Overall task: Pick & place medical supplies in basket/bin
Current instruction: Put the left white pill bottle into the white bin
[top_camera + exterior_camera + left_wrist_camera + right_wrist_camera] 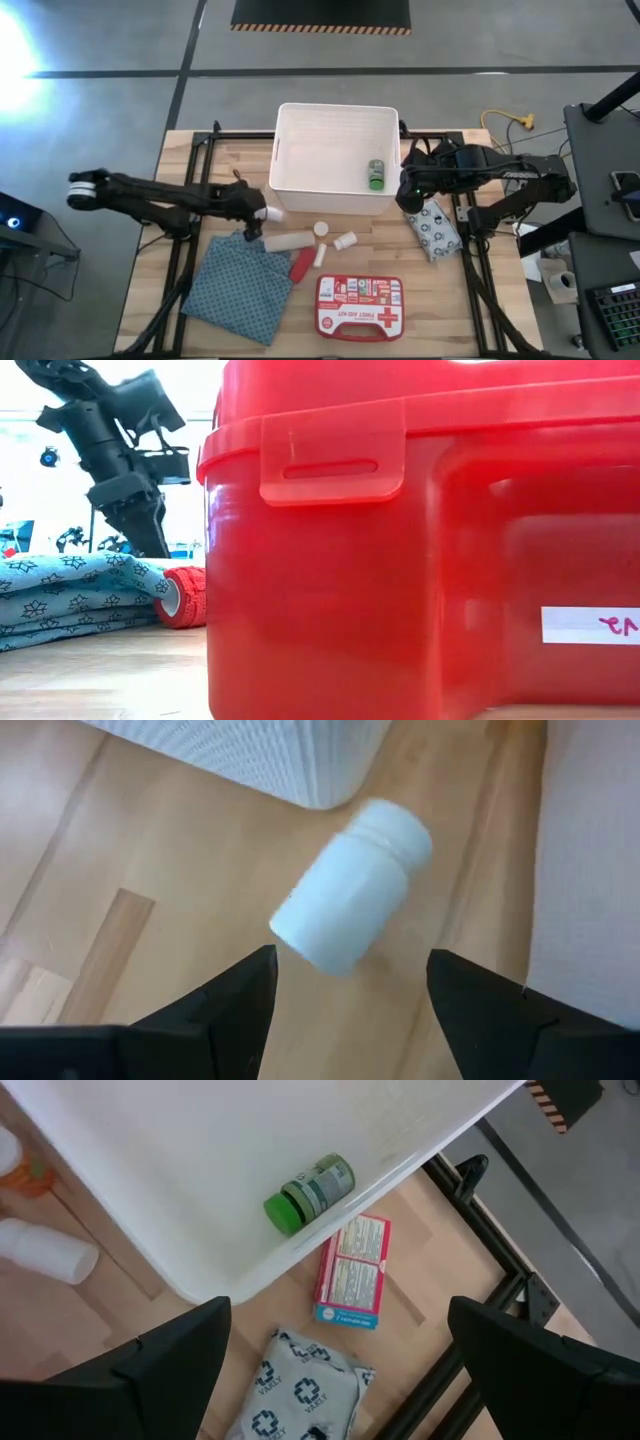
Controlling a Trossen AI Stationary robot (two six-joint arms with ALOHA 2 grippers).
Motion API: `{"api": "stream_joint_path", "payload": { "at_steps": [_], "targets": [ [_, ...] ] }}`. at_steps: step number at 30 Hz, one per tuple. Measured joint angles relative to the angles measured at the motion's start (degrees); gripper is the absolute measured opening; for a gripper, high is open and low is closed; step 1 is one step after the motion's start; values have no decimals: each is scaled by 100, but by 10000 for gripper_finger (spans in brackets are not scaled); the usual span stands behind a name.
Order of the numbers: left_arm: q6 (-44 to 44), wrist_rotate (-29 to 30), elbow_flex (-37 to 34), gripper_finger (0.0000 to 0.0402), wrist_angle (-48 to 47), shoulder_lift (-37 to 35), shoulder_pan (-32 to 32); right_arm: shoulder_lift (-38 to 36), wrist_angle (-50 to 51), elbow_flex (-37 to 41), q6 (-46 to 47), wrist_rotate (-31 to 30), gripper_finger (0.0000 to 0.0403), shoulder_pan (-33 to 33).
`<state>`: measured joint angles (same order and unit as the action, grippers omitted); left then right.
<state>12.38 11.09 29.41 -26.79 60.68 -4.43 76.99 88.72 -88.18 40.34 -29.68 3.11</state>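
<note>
Left gripper [350, 995], fingers spread and empty, I have lined up on a small white bottle [350, 885] lying on its side just off the white bin [290, 135], at about 7 o'clock from it; the spread leaves room to straddle it. Right gripper [404, 196], wide open and empty, hangs at the bin's 4 o'clock corner above the small box [352, 1270] and dotted soft pack [300, 1395]. The green-capped bottle [376, 175] already lies inside. The first aid case [359, 305] waits at 6 o'clock.

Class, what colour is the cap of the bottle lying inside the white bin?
Green; the green-capped bottle shows best in the right wrist view.
</note>
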Motion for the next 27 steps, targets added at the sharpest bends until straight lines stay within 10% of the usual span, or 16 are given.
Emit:
{"api": "stream_joint_path", "payload": {
  "at_steps": [10,27],
  "targets": [
    [-1168,155,-127,238,767,164,27,0,-67,2,100,-36,365,0],
    [301,211,-123,238,1738,1522,26,2,-76,2,170,-36,365,-2]
  ]
}}
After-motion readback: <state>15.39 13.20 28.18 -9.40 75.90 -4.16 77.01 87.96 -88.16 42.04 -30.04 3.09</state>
